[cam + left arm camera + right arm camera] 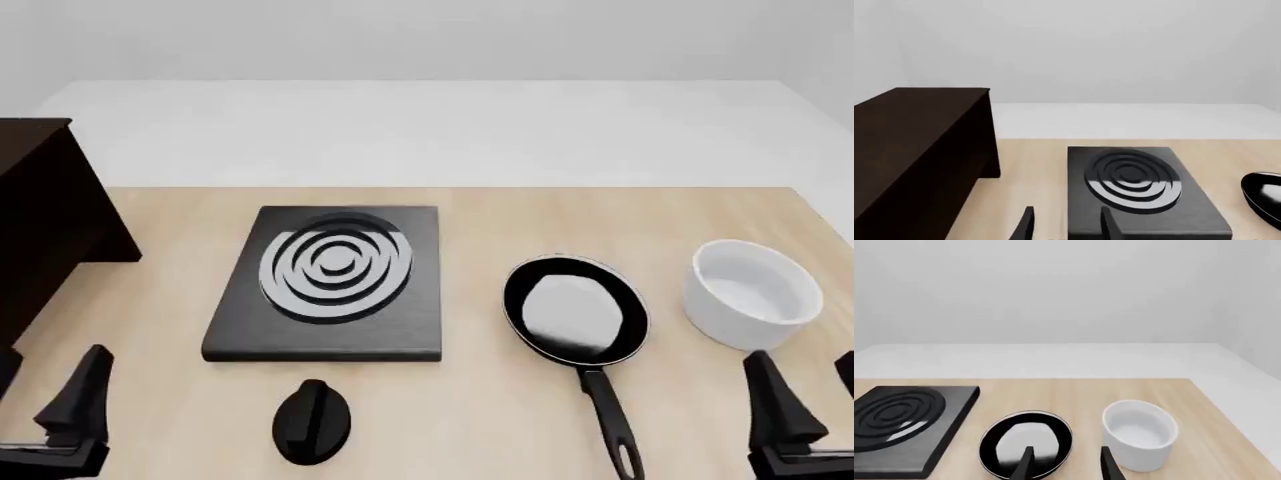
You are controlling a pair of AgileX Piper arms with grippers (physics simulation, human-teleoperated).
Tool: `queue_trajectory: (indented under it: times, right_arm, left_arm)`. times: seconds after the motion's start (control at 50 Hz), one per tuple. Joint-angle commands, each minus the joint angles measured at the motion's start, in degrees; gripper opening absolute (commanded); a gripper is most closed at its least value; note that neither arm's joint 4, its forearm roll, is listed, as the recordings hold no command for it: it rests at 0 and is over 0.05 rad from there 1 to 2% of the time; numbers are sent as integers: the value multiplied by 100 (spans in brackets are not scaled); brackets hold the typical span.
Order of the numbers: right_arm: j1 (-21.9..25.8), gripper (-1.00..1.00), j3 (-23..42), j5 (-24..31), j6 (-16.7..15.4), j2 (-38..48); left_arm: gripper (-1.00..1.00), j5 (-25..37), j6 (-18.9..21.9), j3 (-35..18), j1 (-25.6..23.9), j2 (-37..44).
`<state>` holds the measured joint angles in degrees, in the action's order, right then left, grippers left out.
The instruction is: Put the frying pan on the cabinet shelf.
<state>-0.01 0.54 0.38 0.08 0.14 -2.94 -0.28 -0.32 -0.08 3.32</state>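
The frying pan (577, 308) lies on the wooden table, right of centre, its long black handle (607, 415) pointing toward the near edge. In the right wrist view the pan (1021, 437) sits just beyond my right gripper (1066, 466). That gripper (810, 388) is open and empty at the near right corner, beside the handle and apart from it. My left gripper (47, 388) is open and empty at the near left. The dark cabinet shelf (40, 230) stands at the table's left edge, and its flat boards (921, 130) loom ahead of the left gripper (1067, 226).
A black square stove plate (334, 285) with grey rings lies between cabinet and pan. A small black knob (312, 420) sits in front of it. A white bowl (727, 325) stands right of the pan, near the table's right edge.
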Motion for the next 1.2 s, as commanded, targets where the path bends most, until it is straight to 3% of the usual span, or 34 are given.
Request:
queue_trajectory:
  times: [0.02,0.08,0.2,0.38,0.46,0.54,0.62,0.64,0.68,0.72,0.76,1.02,1.06,1.14,1.18,1.2]
  right_arm:
    - [-1,100,316,276,50,5]
    - [101,100,695,595,106,-11]
    - [360,100,1734,1560,159,-13]
    - [418,100,2836,2765,191,-11]
    - [516,100,3105,3234,577,-4]
    - [635,100,3171,3587,237,74]
    - [891,100,3335,3862,292,188]
    - [762,100,3456,3952,237,274]
    - [646,100,3545,4009,428,396]
    - [684,100,3676,4065,401,488]
    - [838,100,3817,4159,206,758]
    - [1434,100,4540,4213,-111,2146]
    - [1728,100,4531,4230,-356,2391]
    - [1592,100,4629,4278,-25,2646]
    - [1799,100,4601,4290,-163,2741]
    - [1985,100,4581,4267,-408,2765]
  left_arm:
    - [100,546,-39,-225,-101,-296]
    - [100,771,14,-448,-264,-307]
    - [100,1676,-642,-1183,-266,-295]
    - [100,2467,-467,-2231,-218,-240]
    - [100,2710,-370,-2500,-414,-177]
    - [100,3059,-302,-2774,-679,-44]
    - [100,3307,-115,-2808,-652,-86]
    - [100,3380,-97,-2834,-621,-88]
    - [100,3386,-134,-2865,-571,-44]
    - [100,3367,-126,-2866,-562,-2]
    - [100,3365,-164,-2877,-570,41]
    - [100,3340,-286,-2603,-778,-74]
    - [100,3361,-287,-2593,-814,-96]
    - [100,3376,-253,-2635,-809,-78]
    - [100,3385,-263,-2662,-798,-69]
    - [100,3375,-257,-2657,-791,-70]
